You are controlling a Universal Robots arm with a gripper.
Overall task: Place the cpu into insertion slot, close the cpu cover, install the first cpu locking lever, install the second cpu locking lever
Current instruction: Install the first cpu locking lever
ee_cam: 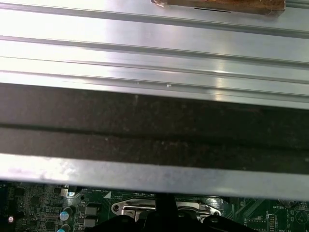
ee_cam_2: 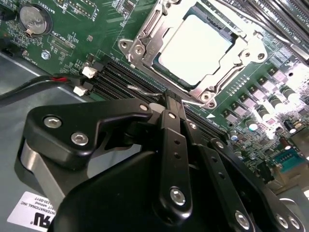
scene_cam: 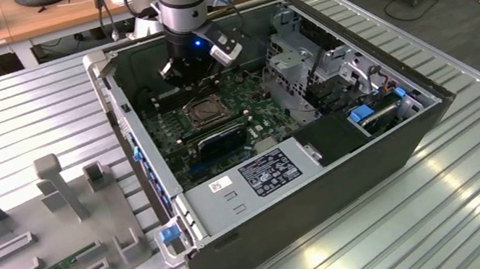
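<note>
The cpu (ee_cam_2: 197,46) lies flat in the insertion slot (ee_cam_2: 208,98), its pale metal face up. The silver cpu cover (ee_cam_2: 145,46) rests down around it, with the chip showing through the cut-out. In the exterior view the slot (scene_cam: 201,114) sits mid-board inside the open computer case, and my gripper (scene_cam: 195,82) hangs just behind it. My black gripper (ee_cam_2: 170,101) is shut, fingers pressed together. Its tip is right beside the curled end of a thin wire locking lever (ee_cam_2: 137,88) by the slot's edge. Whether it touches the lever I cannot tell. The first wrist view catches the slot's frame (ee_cam: 140,209).
The case walls (scene_cam: 120,118) ring the green board (scene_cam: 244,97). The power supply (scene_cam: 261,171) and a drive cage (scene_cam: 308,72) crowd the exterior view's right. Black memory slots (ee_cam_2: 120,77), red-black cables (ee_cam_2: 58,79) and a coin battery (ee_cam_2: 31,19) lie near the fingers. A grey fixture (scene_cam: 54,246) stands outside.
</note>
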